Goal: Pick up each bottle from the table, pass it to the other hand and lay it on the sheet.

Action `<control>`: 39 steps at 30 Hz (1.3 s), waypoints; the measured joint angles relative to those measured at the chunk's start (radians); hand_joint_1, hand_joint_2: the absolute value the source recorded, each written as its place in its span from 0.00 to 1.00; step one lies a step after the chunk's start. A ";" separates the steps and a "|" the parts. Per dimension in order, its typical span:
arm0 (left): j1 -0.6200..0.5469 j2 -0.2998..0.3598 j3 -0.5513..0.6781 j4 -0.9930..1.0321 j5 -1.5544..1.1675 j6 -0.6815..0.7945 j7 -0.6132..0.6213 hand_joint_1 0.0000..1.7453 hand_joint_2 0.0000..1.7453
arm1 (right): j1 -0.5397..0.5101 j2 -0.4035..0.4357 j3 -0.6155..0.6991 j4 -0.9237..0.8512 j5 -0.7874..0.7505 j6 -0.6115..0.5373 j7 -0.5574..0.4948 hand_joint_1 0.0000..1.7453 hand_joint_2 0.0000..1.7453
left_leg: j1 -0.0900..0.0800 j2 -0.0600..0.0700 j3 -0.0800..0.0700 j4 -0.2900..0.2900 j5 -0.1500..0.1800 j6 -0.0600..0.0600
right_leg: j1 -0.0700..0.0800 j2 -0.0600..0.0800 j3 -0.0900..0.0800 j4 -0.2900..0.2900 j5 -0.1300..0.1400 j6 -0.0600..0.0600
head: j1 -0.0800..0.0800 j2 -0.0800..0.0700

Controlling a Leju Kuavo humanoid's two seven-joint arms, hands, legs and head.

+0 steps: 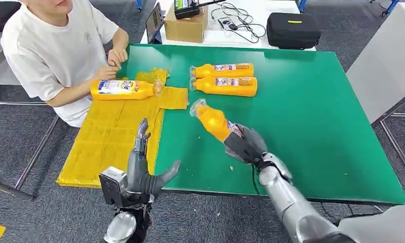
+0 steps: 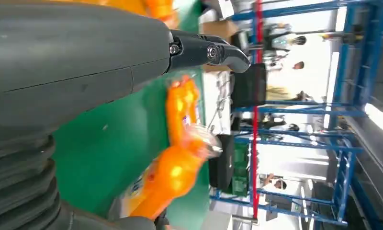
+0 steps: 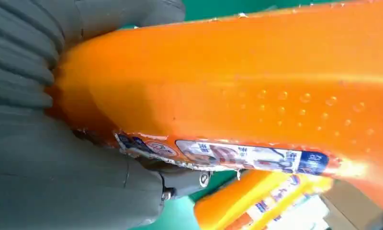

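My right hand (image 1: 245,144) grips an orange bottle (image 1: 213,121) by its base and holds it tilted above the green table (image 1: 312,111), cap end pointing up and left. The right wrist view shows that orange bottle (image 3: 237,86) close up in the grey hand (image 3: 60,158). My left hand (image 1: 142,169) is open near the table's front edge, fingers spread, over the yellow sheet (image 1: 109,136). One orange bottle (image 1: 122,89) lies on the sheet's far end. Two more bottles (image 1: 223,78) lie side by side on the table. The left wrist view shows the held bottle (image 2: 168,179) past my left hand (image 2: 74,62).
A person in a white shirt (image 1: 48,50) sits at the table's far left corner, hands near the lying bottle. A cardboard box (image 1: 185,25), cables and a black case (image 1: 291,30) sit on a white table behind. The green table's right half is bare.
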 measured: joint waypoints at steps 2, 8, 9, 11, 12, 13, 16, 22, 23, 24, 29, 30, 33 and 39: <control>0.014 -0.010 0.000 0.000 0.039 0.014 0.010 0.00 1.00 | 0.055 0.012 -0.024 -0.071 -0.060 -0.047 -0.026 1.00 1.00 | 0.000 -0.002 -0.001 0.000 0.000 0.000 | 0.000 -0.001 0.000 0.000 -0.001 0.000 | 0.000 0.000; 0.040 -0.013 -0.018 0.007 0.195 -0.021 0.033 0.00 1.00 | 0.183 0.031 -0.071 -0.325 -0.204 -0.145 -0.069 1.00 1.00 | 0.000 -0.002 -0.004 0.000 0.000 0.000 | -0.001 -0.001 -0.002 0.000 -0.001 0.000 | 0.000 0.000; 0.043 -0.010 -0.026 0.009 0.204 -0.035 0.033 0.00 1.00 | 0.196 0.032 -0.071 -0.353 -0.211 -0.141 -0.069 1.00 1.00 | -0.001 -0.002 -0.004 0.000 0.000 0.000 | -0.001 -0.001 -0.002 0.000 -0.001 0.000 | 0.000 0.000; 0.047 -0.006 -0.035 0.010 0.208 -0.043 0.031 0.00 1.00 | 0.214 0.032 -0.071 -0.391 -0.218 -0.138 -0.066 1.00 1.00 | -0.001 -0.002 -0.004 0.000 0.000 0.000 | -0.001 -0.001 -0.002 0.000 -0.001 0.000 | 0.000 0.000; 0.048 -0.004 -0.038 0.010 0.213 -0.051 0.031 0.00 1.00 | 0.220 0.032 -0.071 -0.404 -0.223 -0.138 -0.069 1.00 1.00 | -0.001 -0.002 -0.004 0.000 0.000 0.000 | -0.001 -0.001 -0.003 0.000 -0.001 0.000 | 0.000 0.000; 0.049 0.000 -0.044 0.010 0.221 -0.072 0.031 0.00 1.00 | 0.226 0.032 -0.071 -0.418 -0.233 -0.137 -0.079 1.00 1.00 | 0.000 -0.002 -0.004 0.000 0.000 0.000 | -0.001 -0.001 -0.003 0.000 -0.001 0.000 | 0.000 0.000; 0.056 0.008 -0.066 0.010 0.255 -0.147 0.030 0.00 1.00 | 0.255 0.032 -0.062 -0.460 -0.249 -0.115 -0.100 1.00 1.00 | 0.000 -0.002 -0.004 0.000 0.000 0.000 | 0.000 -0.001 -0.003 0.000 -0.001 0.000 | 0.000 0.000; 0.068 0.014 -0.121 0.006 0.255 -0.141 0.000 0.00 1.00 | 0.384 0.013 0.006 -0.607 -0.241 -0.056 -0.101 1.00 1.00 | 0.000 -0.002 -0.005 0.000 -0.001 0.000 | 0.000 -0.001 -0.004 0.000 -0.001 0.000 | 0.000 0.000; 0.066 0.015 -0.127 0.007 0.255 -0.127 -0.010 0.00 1.00 | 0.404 0.007 0.024 -0.626 -0.232 -0.039 -0.095 1.00 1.00 | 0.000 -0.002 -0.005 0.000 -0.002 -0.001 | 0.000 -0.001 -0.004 0.000 -0.001 0.000 | 0.000 0.000; 0.065 0.016 -0.133 0.008 0.256 -0.115 -0.016 0.00 1.00 | 0.423 0.000 0.044 -0.645 -0.223 -0.024 -0.089 1.00 1.00 | 0.000 -0.001 -0.005 0.000 -0.002 -0.001 | 0.000 -0.001 -0.004 -0.001 -0.002 0.000 | -0.001 0.000; 0.054 0.025 -0.165 0.011 0.279 -0.112 -0.022 0.00 1.00 | 0.479 -0.032 0.148 -0.694 -0.135 0.009 -0.070 1.00 1.00 | 0.000 -0.001 -0.005 0.000 -0.002 -0.001 | 0.000 -0.001 -0.004 -0.001 -0.002 -0.001 | 0.000 0.000; 0.053 0.026 -0.167 0.011 0.286 -0.118 -0.020 0.00 1.00 | 0.485 -0.037 0.170 -0.695 -0.122 0.007 -0.071 1.00 1.00 | 0.000 -0.001 -0.005 0.000 -0.002 -0.001 | 0.000 -0.001 -0.004 -0.001 -0.002 -0.001 | -0.001 0.000; 0.050 0.029 -0.171 0.011 0.299 -0.119 -0.018 0.00 1.00 | 0.492 -0.044 0.214 -0.696 -0.110 0.007 -0.071 1.00 1.00 | 0.000 -0.001 -0.005 0.000 -0.001 0.000 | 0.000 -0.001 -0.004 0.000 -0.001 -0.001 | -0.001 0.000; 0.050 0.030 -0.171 0.011 0.309 -0.117 -0.018 0.00 1.00 | 0.492 -0.060 0.254 -0.696 -0.106 0.022 -0.060 1.00 1.00 | 0.000 -0.001 -0.005 0.000 -0.001 0.000 | 0.000 -0.001 -0.004 0.000 -0.001 -0.001 | 0.000 0.000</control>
